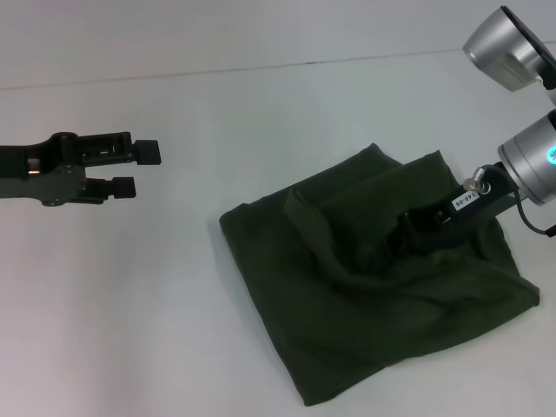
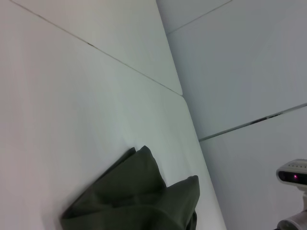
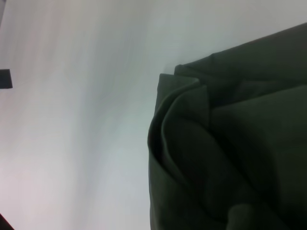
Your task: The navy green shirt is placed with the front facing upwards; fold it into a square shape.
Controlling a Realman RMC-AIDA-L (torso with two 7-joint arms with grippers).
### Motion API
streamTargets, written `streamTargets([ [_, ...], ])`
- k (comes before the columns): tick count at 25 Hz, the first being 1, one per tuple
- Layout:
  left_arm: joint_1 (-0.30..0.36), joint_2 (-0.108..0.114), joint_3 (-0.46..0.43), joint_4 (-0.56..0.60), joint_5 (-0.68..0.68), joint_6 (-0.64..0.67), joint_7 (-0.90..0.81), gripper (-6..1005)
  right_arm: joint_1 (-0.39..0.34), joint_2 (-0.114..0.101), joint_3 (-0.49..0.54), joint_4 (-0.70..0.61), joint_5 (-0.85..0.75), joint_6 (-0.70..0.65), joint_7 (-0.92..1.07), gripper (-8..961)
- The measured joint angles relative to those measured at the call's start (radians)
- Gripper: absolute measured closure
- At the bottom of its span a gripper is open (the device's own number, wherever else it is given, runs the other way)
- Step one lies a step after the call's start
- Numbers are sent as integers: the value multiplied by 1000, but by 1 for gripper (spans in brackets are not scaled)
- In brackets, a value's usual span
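The right claw (image 1: 415, 221) is sunk into the shirt's (image 1: 365, 287) folds on the right of the white table (image 1: 174, 304); cloth hides its fingers, so I cannot tell their state. The shirt lies bunched in a rough square, plain green showing. Well apart on the left, the left claw (image 1: 137, 168) hovers with fingers fully parted, holding nothing.

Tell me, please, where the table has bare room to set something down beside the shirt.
The widest bare patch lies between the left claw and the navy green shirt. The table is also bare beyond the shirt. It is crowded on the robot's right, where the right claw is buried in the folds.
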Motion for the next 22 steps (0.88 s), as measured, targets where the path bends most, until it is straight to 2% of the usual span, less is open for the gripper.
streamTargets([
  [6,4,0,0,0,0,-1,0,35,0,1,-14,-13,-3,2,0,919],
  [10,5,0,0,0,0,-1,0,35,-11,1,-28,-87,-25,-7,13,919],
  [15,5,0,0,0,0,-1,0,35,-24,-9,14,-204,-36,-50,43,918],
  [22,1,0,0,0,0,6,0,35,-27,-11,39,-266,-35,-74,48,918],
])
